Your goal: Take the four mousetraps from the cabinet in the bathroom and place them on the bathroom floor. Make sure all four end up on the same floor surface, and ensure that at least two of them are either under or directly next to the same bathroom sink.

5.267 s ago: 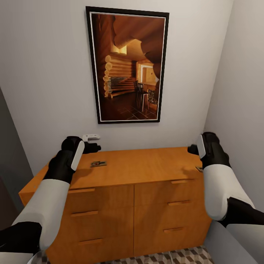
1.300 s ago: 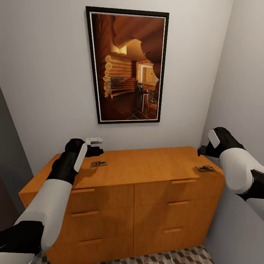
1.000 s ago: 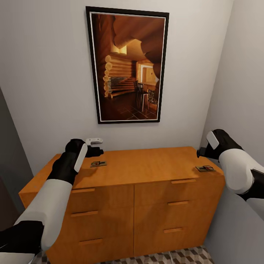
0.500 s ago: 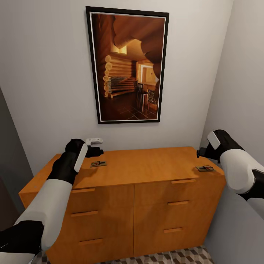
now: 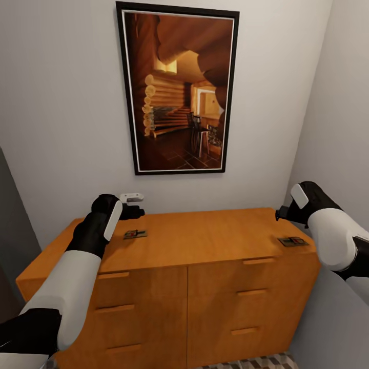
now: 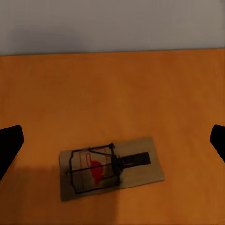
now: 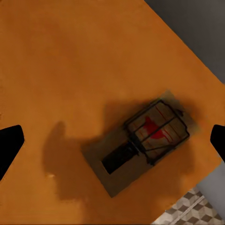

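Note:
Two mousetraps lie on top of the orange-brown cabinet (image 5: 195,241). One mousetrap (image 5: 135,234) (image 6: 111,167) rests near the back left, and my left gripper (image 5: 134,210) (image 6: 112,140) hovers open just above and behind it. The other mousetrap (image 5: 292,241) (image 7: 145,140) sits at the right front corner, nearly parallel to the front edge, with my right gripper (image 5: 280,212) (image 7: 112,140) open above it. Neither gripper touches a trap. The other mousetraps and the bathroom sink are out of view. A strip of cube-patterned bathroom floor (image 5: 256,361) (image 7: 187,211) shows below the cabinet.
A small white gadget (image 5: 131,197) is on my left gripper. A large framed picture (image 5: 177,92) hangs above the cabinet. A grey wall (image 5: 338,154) closes in tight on the right side. The drawers with bar handles (image 5: 113,275) are shut.
The camera has shifted, so the cabinet looks closer and lower. Since the earliest frame my right arm has swung out to the right, uncovering the right trap. The left arm barely moved.

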